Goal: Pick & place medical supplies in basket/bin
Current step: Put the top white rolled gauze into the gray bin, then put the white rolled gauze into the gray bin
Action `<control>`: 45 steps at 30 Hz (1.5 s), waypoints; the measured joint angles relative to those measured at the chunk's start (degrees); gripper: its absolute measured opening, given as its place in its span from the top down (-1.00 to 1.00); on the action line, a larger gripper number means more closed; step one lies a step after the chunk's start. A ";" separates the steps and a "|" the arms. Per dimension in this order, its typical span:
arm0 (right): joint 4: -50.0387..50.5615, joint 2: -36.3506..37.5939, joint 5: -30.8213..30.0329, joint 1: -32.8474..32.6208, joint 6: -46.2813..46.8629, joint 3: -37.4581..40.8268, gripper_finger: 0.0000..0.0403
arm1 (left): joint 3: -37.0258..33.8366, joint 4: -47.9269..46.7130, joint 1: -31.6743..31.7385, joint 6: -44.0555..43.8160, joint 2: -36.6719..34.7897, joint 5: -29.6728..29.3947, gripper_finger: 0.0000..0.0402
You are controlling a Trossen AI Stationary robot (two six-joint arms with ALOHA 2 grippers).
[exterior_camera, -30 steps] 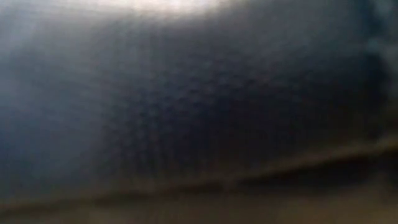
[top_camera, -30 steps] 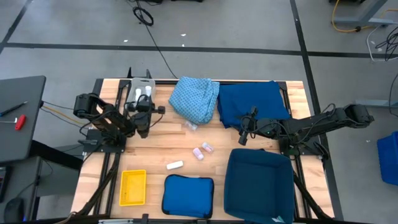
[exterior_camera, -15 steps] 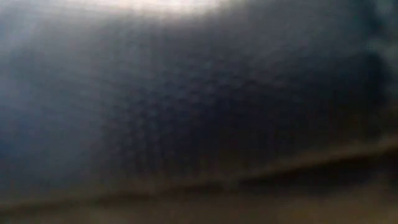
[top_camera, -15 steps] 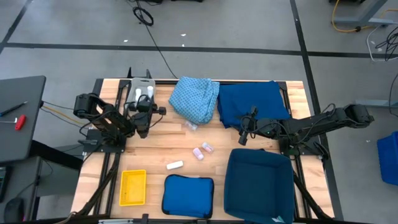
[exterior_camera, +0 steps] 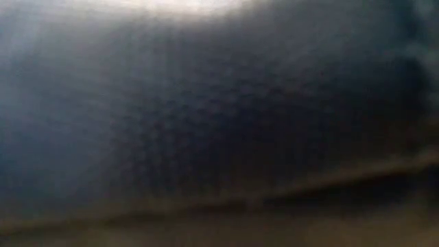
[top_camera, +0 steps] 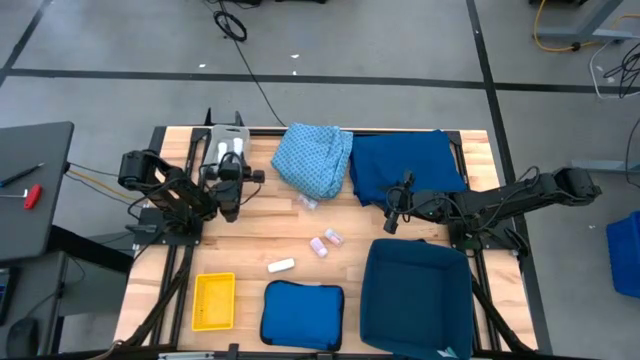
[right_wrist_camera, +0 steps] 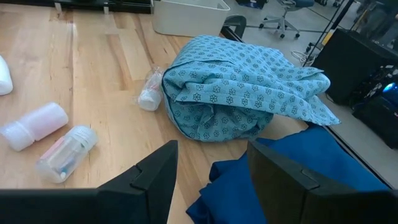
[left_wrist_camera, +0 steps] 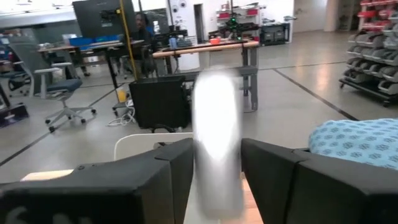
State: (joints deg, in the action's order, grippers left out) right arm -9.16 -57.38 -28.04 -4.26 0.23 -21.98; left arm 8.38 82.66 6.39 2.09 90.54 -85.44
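Note:
My left gripper (top_camera: 229,172) stands at the near end of the grey tray (top_camera: 214,133) at the far left and is opening and letting go of a white roll (left_wrist_camera: 216,134). Other white pieces (top_camera: 222,151) lie in the tray. My right gripper (top_camera: 390,218) is open and empty at the near edge of the dark blue cloth (top_camera: 405,160). The light blue patterned cloth (top_camera: 313,158) lies bunched beside it. A clear packet (top_camera: 308,203), two pink packets (top_camera: 326,242) and a white packet (top_camera: 281,265) lie on the table's middle. My left gripper is releasing the white roll from between its two fingers. The fingers are about level and point toward the table's far edge, and the roll stands on end between them, its upper part sticking out past the fingertips. Its lower end is hidden.
The yellow mesh basket (top_camera: 214,300), a flat blue pad (top_camera: 302,314) and the large dark blue bin (top_camera: 418,297) line the near edge. In the right wrist view the packets (right_wrist_camera: 50,137) lie near the light blue cloth (right_wrist_camera: 236,93). Something dark and blurred covers the low view.

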 joint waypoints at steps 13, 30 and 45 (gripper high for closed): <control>0.05 0.01 0.01 -0.01 0.44 -0.01 0.00 | 0.00 0.65 0.09 -1.64 0.00 -0.12 0.38; 0.10 0.00 0.01 -0.01 0.44 -0.02 0.00 | 0.00 2.64 -1.55 -4.53 -0.50 51.47 0.38; 0.08 0.00 -0.01 0.01 0.00 -0.02 0.00 | 4.49 -17.08 2.65 -13.58 -0.55 102.39 0.38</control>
State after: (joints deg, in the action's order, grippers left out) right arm -9.08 -57.39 -28.05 -4.25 0.23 -22.00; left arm 12.87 65.58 9.04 -11.50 90.00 16.95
